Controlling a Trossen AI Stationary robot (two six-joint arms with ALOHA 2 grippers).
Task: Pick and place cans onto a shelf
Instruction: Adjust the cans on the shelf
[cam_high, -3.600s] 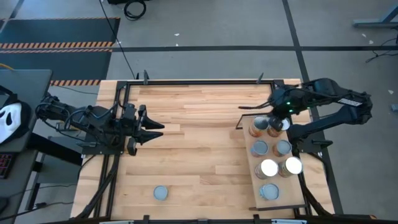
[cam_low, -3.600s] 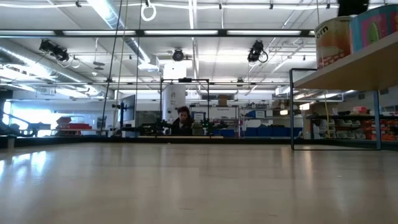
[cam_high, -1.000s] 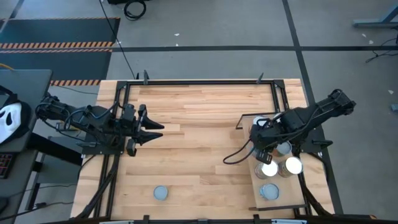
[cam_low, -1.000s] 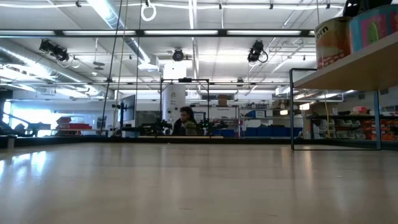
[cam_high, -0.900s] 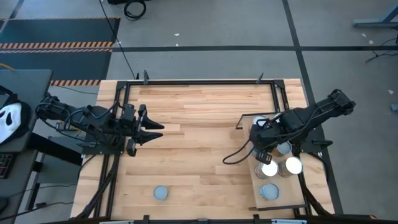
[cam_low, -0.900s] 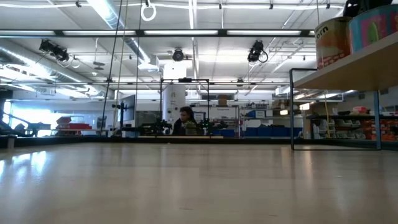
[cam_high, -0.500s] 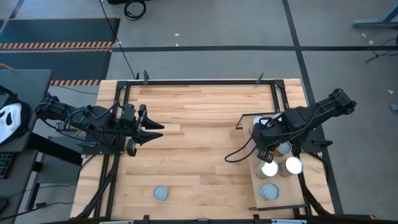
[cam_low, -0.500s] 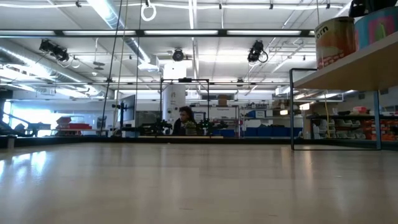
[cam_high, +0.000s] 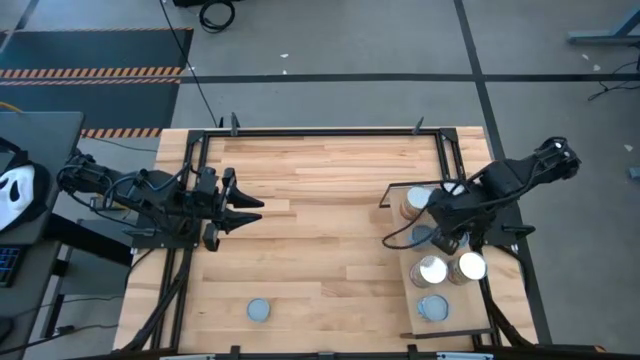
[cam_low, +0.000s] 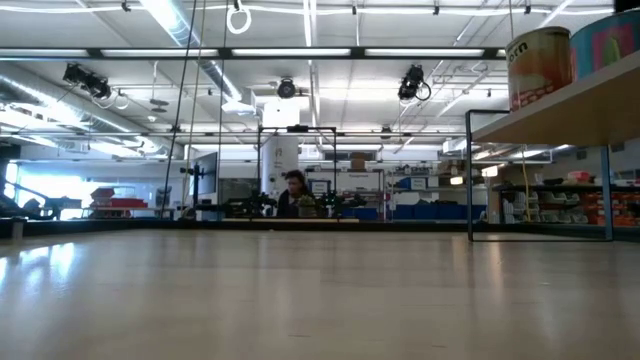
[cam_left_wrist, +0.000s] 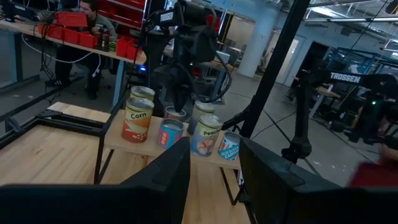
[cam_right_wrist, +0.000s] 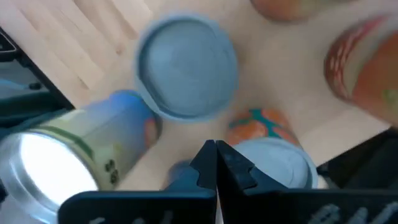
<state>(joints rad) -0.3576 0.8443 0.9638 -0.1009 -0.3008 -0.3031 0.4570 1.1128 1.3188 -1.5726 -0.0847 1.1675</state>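
Note:
Several cans stand upright on the pale wooden shelf (cam_high: 462, 302) at the table's right, among them a shiny-topped can (cam_high: 432, 270) and an orange-sided one (cam_high: 412, 205). The left wrist view shows a Corn can (cam_left_wrist: 138, 118) and a Peach can (cam_left_wrist: 207, 134). One more grey-topped can (cam_high: 258, 311) stands alone on the tabletop near the front edge. My right gripper (cam_right_wrist: 216, 163) hangs shut above the shelf's cans, pointing down over a grey can top (cam_right_wrist: 186, 65). My left gripper (cam_high: 250, 211) waits open and level at the table's left.
A black metal frame (cam_high: 300, 131) runs around the slatted tabletop. A wide bare stretch of table (cam_high: 320, 240) lies between the two arms. A loose black cable (cam_high: 400, 238) loops off my right arm beside the shelf. A person sits far behind the table (cam_low: 293, 192).
My right gripper has lowered a little and moved in over the shelf's cans, rolling about its own axis. A can at the shelf's far end, in view before, is now partly hidden by the arm. The cans stand as they did.

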